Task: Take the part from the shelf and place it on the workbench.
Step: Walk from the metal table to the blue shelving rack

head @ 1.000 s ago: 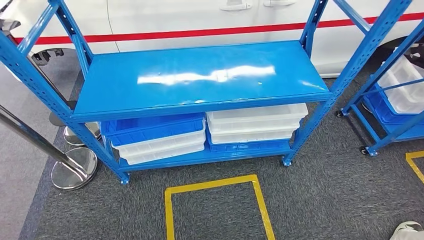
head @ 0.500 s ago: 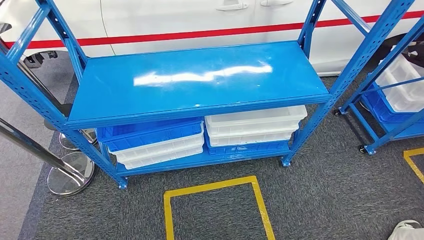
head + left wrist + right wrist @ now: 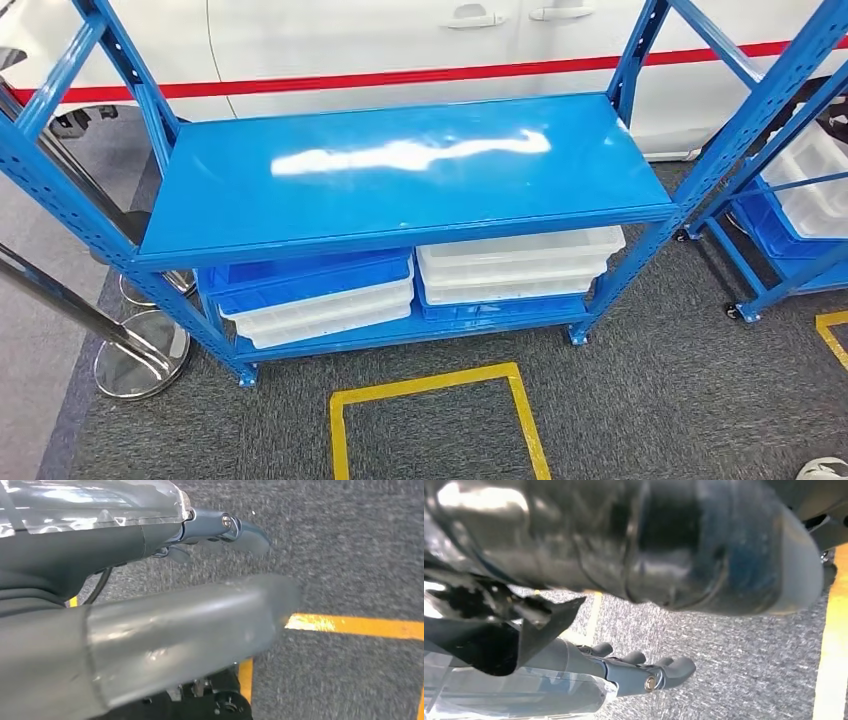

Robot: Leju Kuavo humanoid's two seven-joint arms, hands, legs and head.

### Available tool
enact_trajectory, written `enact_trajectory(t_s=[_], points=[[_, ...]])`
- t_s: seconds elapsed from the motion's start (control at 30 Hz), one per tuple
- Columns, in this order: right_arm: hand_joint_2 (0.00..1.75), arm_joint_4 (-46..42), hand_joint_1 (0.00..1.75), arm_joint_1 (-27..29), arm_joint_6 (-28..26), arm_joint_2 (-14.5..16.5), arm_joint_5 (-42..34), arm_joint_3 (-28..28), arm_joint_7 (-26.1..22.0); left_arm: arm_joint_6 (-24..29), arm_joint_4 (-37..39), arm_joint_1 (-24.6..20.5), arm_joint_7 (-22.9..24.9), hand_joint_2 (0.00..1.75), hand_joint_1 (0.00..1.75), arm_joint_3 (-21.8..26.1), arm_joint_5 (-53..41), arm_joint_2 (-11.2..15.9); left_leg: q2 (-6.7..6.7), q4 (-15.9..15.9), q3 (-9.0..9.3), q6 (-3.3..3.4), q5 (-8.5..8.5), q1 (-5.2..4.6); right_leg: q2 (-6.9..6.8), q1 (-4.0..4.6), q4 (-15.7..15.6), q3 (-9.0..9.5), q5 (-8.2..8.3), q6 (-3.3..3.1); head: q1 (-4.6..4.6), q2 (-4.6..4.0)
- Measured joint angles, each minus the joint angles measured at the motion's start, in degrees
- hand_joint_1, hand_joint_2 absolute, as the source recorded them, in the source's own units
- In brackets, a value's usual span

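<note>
Facing the head view, the blue shelf (image 3: 400,180) is seen with its long axis across the picture and bins (image 3: 310,290) stacked beneath, while the left hand (image 3: 150,630) and right hand (image 3: 639,672) are shown over carpet, fingers loosely extended, holding nothing.

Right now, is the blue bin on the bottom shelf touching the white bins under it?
Touching. The head view shows the blue bin nested directly on the stack of white bins, their rims meeting with no gap.
</note>
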Motion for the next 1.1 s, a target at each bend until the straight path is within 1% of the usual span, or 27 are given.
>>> enact_trajectory(t_s=[0.07,0.1,0.17,0.2,0.23,0.27,0.33,0.37,0.4,0.47,0.53,0.57,0.6,0.67,0.7,0.73,0.77,0.8,0.83,0.87,0.9,0.93,0.97,1.0,1.03,1.07,1.1], points=[[0.00,0.3,0.00,-0.1,-0.1,-0.1,0.1,0.0,0.0,0.1,0.0,0.0,0.0,0.00,0.00,-0.2,0.0,0.0,-0.01,-0.6,0.87,0.79,-0.06,0.16,0.01,-0.11,2.5,-0.84,-1.08,0.45,0.00,0.00],[0.00,0.5,0.00,-0.1,-0.2,-0.3,0.1,0.0,0.0,0.2,0.0,0.0,0.0,0.00,0.00,-0.2,0.0,0.0,0.01,-0.8,1.23,1.12,-0.16,0.21,0.01,-0.15,5.3,-2.36,-2.38,0.61,0.01,0.00],[0.00,0.9,0.00,-0.2,-0.3,-0.4,0.2,0.0,0.0,0.3,0.0,-0.1,-0.1,0.00,0.00,-0.4,0.1,0.0,0.05,-0.9,1.57,1.55,-0.53,0.08,0.01,-0.15,12.5,-6.99,-5.35,0.78,0.01,0.00],[0.00,1.1,0.00,-0.3,-0.4,-0.5,0.2,0.0,-0.1,0.4,0.0,-0.1,-0.1,0.00,0.00,-0.5,0.1,0.0,0.05,-0.9,1.78,1.66,-0.77,-0.01,0.01,-0.15,15.2,-9.09,-6.05,0.80,0.01,0.00],[0.00,1.3,0.00,-0.2,-0.5,-0.6,0.2,0.0,-0.1,0.4,0.0,-0.1,-0.1,0.00,0.00,-0.6,0.1,0.0,0.00,-0.9,2.12,1.69,-1.06,-0.09,0.01,-0.13,16.1,-10.34,-5.52,0.71,0.01,0.00],[0.00,1.5,0.00,-0.2,-0.7,-0.7,0.2,0.0,-0.1,0.4,0.0,0.0,-0.1,0.00,0.00,-0.7,0.1,0.0,-0.06,-0.9,2.59,1.64,-1.40,-0.15,0.01,-0.09,14.9,-10.55,-3.73,0.55,0.01,0.00],[0.00,1.8,0.00,-0.2,-0.9,-0.9,0.2,-0.1,-0.1,0.5,0.0,0.1,-0.1,0.00,0.00,-0.9,0.3,0.0,-0.16,-0.9,3.62,1.37,-2.15,-0.18,0.01,0.11,8.1,-8.65,1.80,-0.08,0.01,0.00],[0.00,1.9,0.00,-0.2,-1.0,-1.0,0.2,-0.1,-0.1,0.5,0.0,0.1,-0.1,0.00,0.00,-1.0,0.3,0.0,-0.18,-0.9,3.96,1.16,-2.47,-0.21,-0.01,0.36,5.0,-7.82,3.13,-0.41,0.01,0.00],[0.00,2.1,0.00,-0.3,-1.0,-1.1,0.2,-0.2,-0.1,0.5,0.0,0.0,-0.1,0.00,0.00,-1.1,0.4,-0.1,-0.17,-0.9,4.06,0.88,-2.74,-0.25,0.00,0.60,3.0,-7.34,3.94,-0.76,-0.01,0.00],[0.00,2.3,0.00,-0.4,-1.1,-1.3,0.2,-0.4,0.0,0.4,0.0,-0.1,-0.1,0.00,0.00,-1.1,0.6,-0.1,-0.14,-0.5,4.33,0.16,-2.94,-0.38,0.03,0.90,2.0,-7.37,3.80,-1.34,-0.02,0.00],[0.00,2.6,0.00,-0.3,-1.1,-1.4,0.2,-0.5,0.0,0.4,0.0,-0.1,-0.1,0.00,0.00,-1.2,0.6,0.0,-0.08,0.2,4.50,-0.51,-3.41,-0.42,0.06,0.60,1.4,-6.72,4.54,-1.88,-0.02,0.00],[0.00,2.8,0.00,-0.3,-1.2,-1.4,0.2,-0.5,0.0,0.4,0.0,-0.1,-0.1,0.00,0.00,-1.2,0.6,0.0,-0.06,1.3,4.03,-0.79,-4.21,-0.39,0.02,0.43,1.2,-6.35,4.53,-2.12,-0.04,0.00],[0.00,3.0,0.00,-0.3,-1.2,-1.5,0.3,-0.6,0.0,0.4,0.0,-0.2,-0.1,0.00,0.00,-1.2,0.6,0.0,-0.04,3.5,2.97,-1.01,-5.63,-0.28,-0.02,0.34,1.0,-6.10,4.52,-2.33,-0.03,0.00],[0.00,3.2,0.00,-0.4,-1.3,-1.5,0.3,-0.6,0.0,0.5,0.0,-0.2,-0.1,0.00,0.00,-1.2,0.6,0.0,-0.01,10.4,-0.70,-1.52,-9.15,-0.10,-0.05,0.42,0.9,-6.01,4.37,-2.64,-0.04,0.00],[0.44,3.3,0.00,-0.5,-1.3,-1.6,0.3,-0.6,0.0,0.5,0.0,-0.2,-0.1,0.00,0.00,-1.2,0.6,0.0,-0.01,13.4,-2.54,-1.67,-10.28,-0.04,-0.04,0.48,0.9,-5.98,4.29,-2.73,-0.03,0.00],[0.87,3.4,0.00,-0.5,-1.4,-1.6,0.4,-0.7,0.0,0.5,0.0,-0.1,-0.1,0.00,0.00,-1.2,0.6,0.0,-0.01,15.0,-3.70,-1.74,-10.39,-0.02,-0.02,0.53,0.9,-5.89,4.20,-2.79,-0.04,0.00],[1.31,3.6,0.00,-0.5,-1.6,-1.6,0.4,-0.7,0.0,0.6,0.0,0.0,-0.1,0.00,0.00,-1.2,0.6,0.0,-0.01,14.4,-3.85,-1.64,-9.25,-0.03,0.00,0.56,0.9,-5.74,4.11,-2.79,-0.04,0.00],[1.75,3.7,0.00,-0.5,-1.8,-1.6,0.4,-0.7,-0.1,0.6,0.0,0.0,-0.1,0.00,0.00,-1.2,0.7,0.0,0.00,11.6,-2.96,-1.42,-7.06,-0.05,0.01,0.58,0.9,-5.51,4.00,-2.75,-0.04,0.00],[1.75,3.9,0.00,-0.5,-2.0,-1.6,0.5,-0.7,-0.1,0.7,0.0,0.0,-0.1,0.00,0.00,-1.2,0.8,0.1,0.02,7.5,-1.47,-1.10,-4.48,-0.09,0.01,0.59,0.9,-5.29,3.88,-2.65,-0.04,0.00],[1.75,4.1,0.00,-0.5,-2.3,-1.6,0.5,-0.7,-0.2,0.8,0.0,-0.1,-0.1,0.00,0.00,-1.2,0.9,0.1,0.06,3.8,-0.10,-0.83,-2.93,-0.26,0.01,0.63,1.0,-5.12,3.81,-2.51,-0.03,0.00],[1.75,4.2,0.00,-0.6,-2.5,-1.6,0.6,-0.7,-0.3,0.8,0.0,-0.1,0.0,0.00,0.00,-1.2,1.0,0.1,0.06,1.2,0.85,-0.55,-2.25,-0.43,0.02,0.65,1.0,-5.12,3.76,-2.29,-0.03,0.00],[1.75,4.4,0.00,-0.6,-2.8,-1.6,0.7,-0.7,-0.3,0.9,0.0,-0.1,0.0,0.00,0.00,-1.2,1.1,0.2,0.06,-0.1,1.23,-0.28,-1.91,-0.59,0.03,0.67,1.1,-5.18,3.71,-2.03,-0.03,0.00],[1.75,4.5,0.00,-0.7,-3.1,-1.6,0.7,-0.7,-0.4,1.0,0.0,-0.1,0.0,0.00,0.00,-1.3,1.2,0.2,0.04,-0.3,1.21,-0.06,-2.10,-0.73,0.04,0.70,1.0,-5.21,3.72,-1.72,-0.03,0.00],[1.75,4.6,0.00,-0.7,-3.4,-1.7,0.8,-0.7,-0.4,1.1,0.0,0.0,0.1,0.00,0.00,-1.3,1.2,0.2,0.00,-0.5,1.27,0.28,-1.59,-0.66,0.05,0.79,0.9,-5.15,3.76,-1.36,-0.03,0.00],[1.75,4.7,0.00,-0.8,-3.8,-1.7,0.8,-0.7,-0.4,1.2,0.0,0.1,0.1,0.00,0.00,-1.3,1.3,0.2,0.01,-0.8,1.51,0.37,-0.90,-0.63,0.05,0.85,0.7,-4.92,3.84,-1.23,-0.02,0.00],[1.75,4.8,0.00,-0.8,-4.1,-1.8,0.9,-0.7,-0.3,1.3,0.0,0.1,0.2,0.00,0.00,-1.3,1.4,0.2,-0.04,-1.2,1.76,0.29,-0.64,-0.52,0.05,0.96,0.4,-4.67,3.90,-1.60,-0.01,0.00],[1.75,4.9,0.00,-0.8,-4.6,-1.9,1.0,-0.7,-0.1,1.4,0.0,0.0,0.3,0.00,0.00,-1.3,1.5,0.2,-0.08,-1.5,1.97,0.18,-0.39,-0.44,0.06,1.07,0.1,-4.52,3.94,-2.20,-0.02,0.00]])
